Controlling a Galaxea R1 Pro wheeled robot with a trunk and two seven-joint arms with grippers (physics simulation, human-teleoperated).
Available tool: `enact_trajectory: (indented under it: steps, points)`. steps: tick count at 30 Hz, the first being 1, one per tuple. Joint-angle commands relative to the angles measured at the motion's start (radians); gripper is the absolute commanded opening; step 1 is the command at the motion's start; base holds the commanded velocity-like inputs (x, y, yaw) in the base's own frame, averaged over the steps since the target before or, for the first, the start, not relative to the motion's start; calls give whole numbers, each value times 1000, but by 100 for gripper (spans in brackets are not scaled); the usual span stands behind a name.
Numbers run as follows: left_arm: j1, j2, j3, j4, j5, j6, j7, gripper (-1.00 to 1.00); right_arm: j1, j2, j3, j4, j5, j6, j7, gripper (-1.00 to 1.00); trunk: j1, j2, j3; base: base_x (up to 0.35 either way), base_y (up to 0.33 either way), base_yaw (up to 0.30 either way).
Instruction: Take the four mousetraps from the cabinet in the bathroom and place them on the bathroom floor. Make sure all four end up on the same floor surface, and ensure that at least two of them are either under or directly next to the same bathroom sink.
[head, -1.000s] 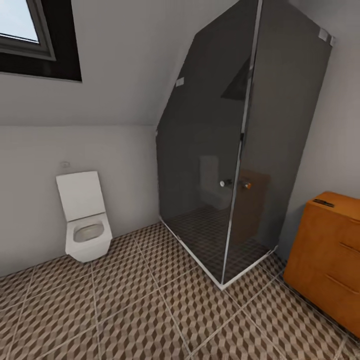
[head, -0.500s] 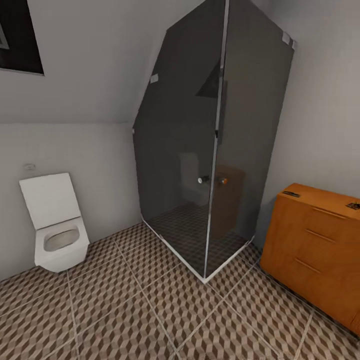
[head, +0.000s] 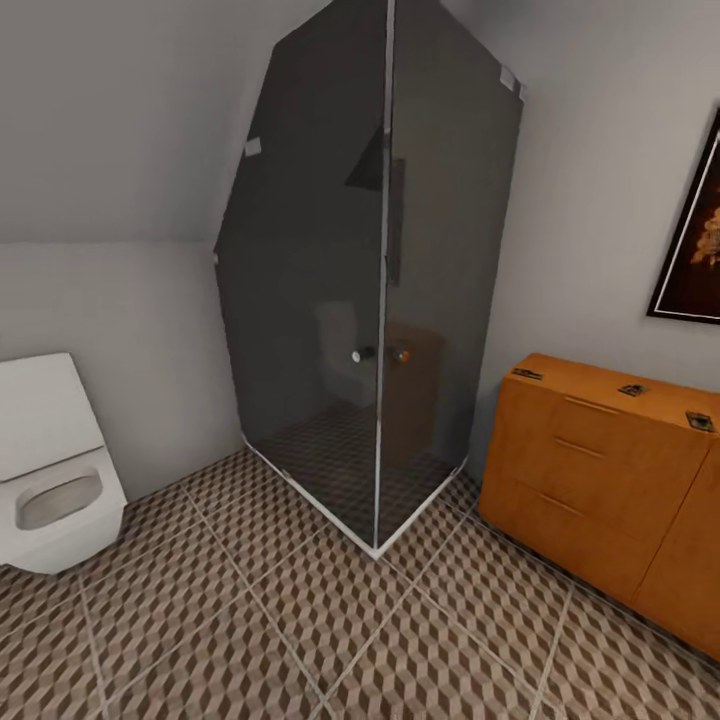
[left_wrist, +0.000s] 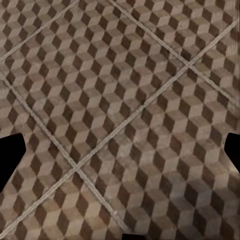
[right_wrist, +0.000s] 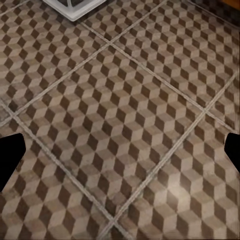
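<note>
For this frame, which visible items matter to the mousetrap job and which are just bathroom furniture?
Job-related:
- orange-brown wooden cabinet with drawers
- three small dark mousetraps on its top
- cube-patterned tiled bathroom floor

Bystanders:
- dark glass shower enclosure
- white square toilet
- dark framed picture on the wall

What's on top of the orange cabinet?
Three small dark mousetraps sit apart on the cabinet top. Its far right end is cut off, so a fourth can't be seen.
</note>
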Motion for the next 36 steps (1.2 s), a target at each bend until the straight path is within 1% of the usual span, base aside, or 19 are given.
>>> enact_trajectory:
  steps: [1, 20, 36]
  points:
    - [1, 0, 0, -1, 0, -1, 2, 100, 0, 0, 1, 0, 1, -2, -4, 100, 0, 0, -2, 0, 0, -275]
    - [1, 0, 0, 9, -1, -1, 2, 100, 0, 0, 2, 0, 1, -2, -4, 100, 0, 0, -17, 0, 0, -276]
    - [1, 1, 0, 9, -1, -1, 2, 100, 0, 0, 1, 0, 1, -2, -4, 100, 0, 0, -19, 0, 0, -290]
